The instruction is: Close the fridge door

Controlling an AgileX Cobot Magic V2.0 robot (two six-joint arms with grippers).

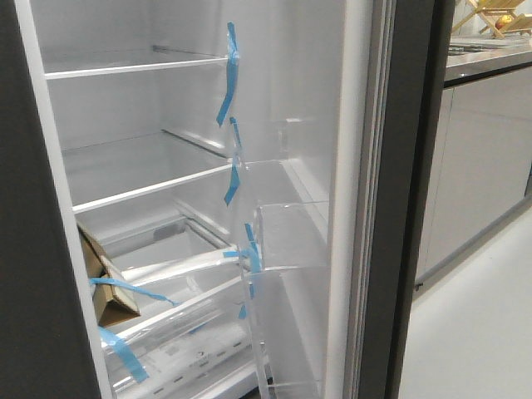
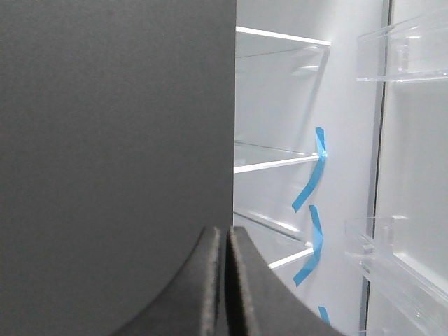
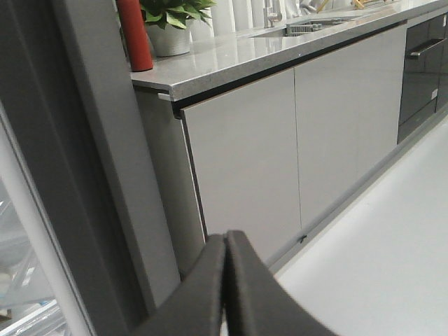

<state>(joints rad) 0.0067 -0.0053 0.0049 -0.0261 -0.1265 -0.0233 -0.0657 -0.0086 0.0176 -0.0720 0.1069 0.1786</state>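
- Front view: fridge door point(image 1: 391, 199) stands wide open, edge-on at right of centre; white inner face with pale gasket rim faces left, dark-grey outer face to the right. Clear bins point(image 1: 287, 274) and blue tape strips point(image 1: 226, 75) sit on the inner side.
- Neither arm shows in this view.
- Left gripper point(image 2: 226, 280), bottom centre of left wrist view: fingers pressed together, nothing held. Just beside the twin dark-grey panel point(image 2: 115, 140) filling the left half; contact can't be told.
- Right gripper point(image 3: 225, 287), bottom centre of right wrist view: fingers pressed together, nothing held. Near the door's outer face at left of frame, apparently apart from it.
- Handling guess: door tall, stiff, fairly heavy, swings on hinges; matte face probably not slippery. No grasp needed; push flat on the outer face near the free edge.
- Around: cardboard box point(image 1: 100, 278) low left inside the fridge, glossy cabinet doors point(image 3: 294, 147), red cylinder point(image 3: 134, 31) and potted plant point(image 3: 171, 21) on the countertop point(image 3: 280, 49).
- Box looks inside the shelf line; whether it clears the bins can't be told.
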